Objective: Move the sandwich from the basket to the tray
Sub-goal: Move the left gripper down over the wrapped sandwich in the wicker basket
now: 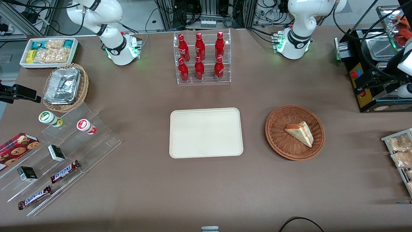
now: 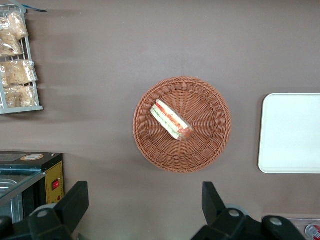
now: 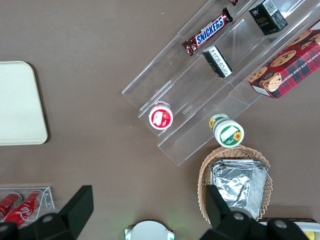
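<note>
1. Here, a brown table [image 1: 206,193] holds a round reddish-brown wicker basket [image 1: 276,135], used below as the landmark.
2. The sandwich [image 1: 300,132], a triangular white-bread wedge, lies inside the basket on its woven floor, with red-orange and green filling showing along its cut edge.
3. The cream-white rectangular tray [image 1: 206,132] lies flat beside the basket, apart from it, toward the parked arm's end of the table, with nothing on it.
4. The left arm's gripper [image 2: 145,205] hangs high above the table, clear of the basket and touching nothing; its two dark fingers [image 2: 75,200] stand wide apart and hold nothing.
5. A clear rack of red bottles [image 1: 202,58] stands farther from the front camera than the basket, nearer the tray's side.
6. A rack of snack packets [image 1: 400,151] sits toward the working arm's end of the table, well apart from the basket.
7. A black machine with a red button [image 1: 354,73] stands at that same end, farther from the front camera than the basket.
</note>
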